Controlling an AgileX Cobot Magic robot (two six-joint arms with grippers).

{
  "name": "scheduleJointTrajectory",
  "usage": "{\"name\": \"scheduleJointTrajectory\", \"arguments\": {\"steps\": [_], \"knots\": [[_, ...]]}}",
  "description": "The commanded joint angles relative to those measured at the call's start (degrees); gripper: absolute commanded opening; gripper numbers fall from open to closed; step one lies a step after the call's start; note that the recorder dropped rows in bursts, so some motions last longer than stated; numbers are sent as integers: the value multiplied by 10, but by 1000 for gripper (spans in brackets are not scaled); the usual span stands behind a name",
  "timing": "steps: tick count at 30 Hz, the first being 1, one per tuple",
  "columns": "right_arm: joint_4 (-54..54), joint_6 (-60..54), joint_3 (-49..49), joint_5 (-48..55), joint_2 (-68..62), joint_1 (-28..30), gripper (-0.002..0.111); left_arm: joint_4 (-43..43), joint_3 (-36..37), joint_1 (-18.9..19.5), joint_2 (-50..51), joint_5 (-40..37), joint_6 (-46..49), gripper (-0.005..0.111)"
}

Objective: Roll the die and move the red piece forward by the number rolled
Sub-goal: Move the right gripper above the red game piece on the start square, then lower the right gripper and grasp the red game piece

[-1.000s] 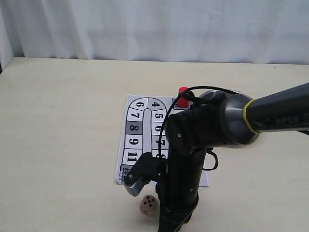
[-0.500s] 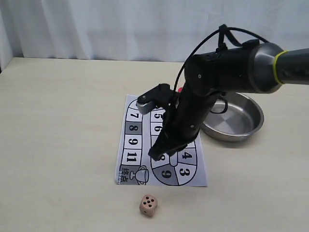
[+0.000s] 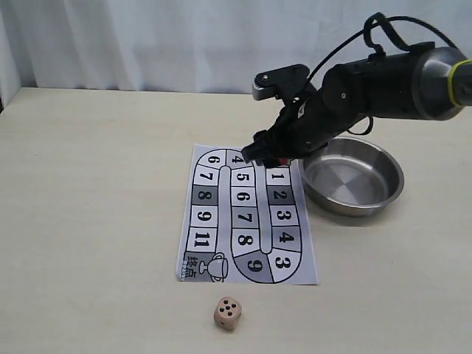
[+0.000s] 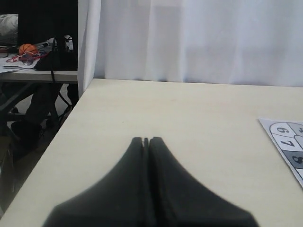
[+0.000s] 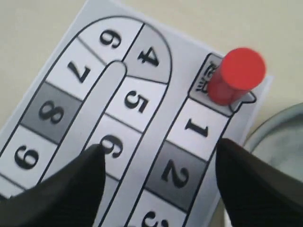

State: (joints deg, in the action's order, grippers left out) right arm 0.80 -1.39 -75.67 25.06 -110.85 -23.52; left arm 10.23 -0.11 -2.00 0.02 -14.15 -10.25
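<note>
— Two grippers, so how does each one stand?
— Right gripper (image 5: 159, 149) is spread wide and holding nothing. It hangs over the board (image 3: 247, 221), and squares 1 and 2 show in the gap between its fingers (image 5: 71, 189).
— And the left?
— Left gripper (image 4: 146, 140) has its tips pressed together with nothing between them. It sits over bare table (image 3: 96, 221), off the board. Only the corner with squares 6 and 7 shows in its view, well apart from the tips.
— Where's the red piece?
— The red piece (image 5: 235, 75) stands upright on the marked start square, just past square 1, at the board corner nearest the steel bowl (image 3: 369, 199). It is beyond the right fingertips and apart from them. From the exterior view the arm mostly hides it.
— The die?
— The die (image 3: 227, 313) lies on the table off the board, near the edge that carries the trophy drawing, apart from the paper. Dark pips face up, but I can't count them for certain.
— The bowl?
— Just beside the board, along the side with squares 1 to 3, below the right arm.
</note>
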Motion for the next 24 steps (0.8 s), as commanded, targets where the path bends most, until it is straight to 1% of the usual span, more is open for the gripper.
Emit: {"name": "scheduleJointTrajectory", "arguments": {"steps": [1, 8, 12, 14, 18, 24], "knots": [[-4, 10, -37, -21, -16, 32, 64, -2, 1, 0, 0, 7, -2, 0], [-4, 10, -122, -2, -82, 48, 64, -2, 1, 0, 0, 7, -2, 0], [-4, 10, -153, -23, -119, 48, 64, -2, 1, 0, 0, 7, -2, 0], [-8, 10, -163, -37, -135, 48, 64, -2, 1, 0, 0, 7, -2, 0], [-49, 10, -173, -64, -157, 48, 64, -2, 1, 0, 0, 7, -2, 0], [-41, 11, -173, -69, -163, 60, 64, -2, 1, 0, 0, 7, -2, 0]]}}
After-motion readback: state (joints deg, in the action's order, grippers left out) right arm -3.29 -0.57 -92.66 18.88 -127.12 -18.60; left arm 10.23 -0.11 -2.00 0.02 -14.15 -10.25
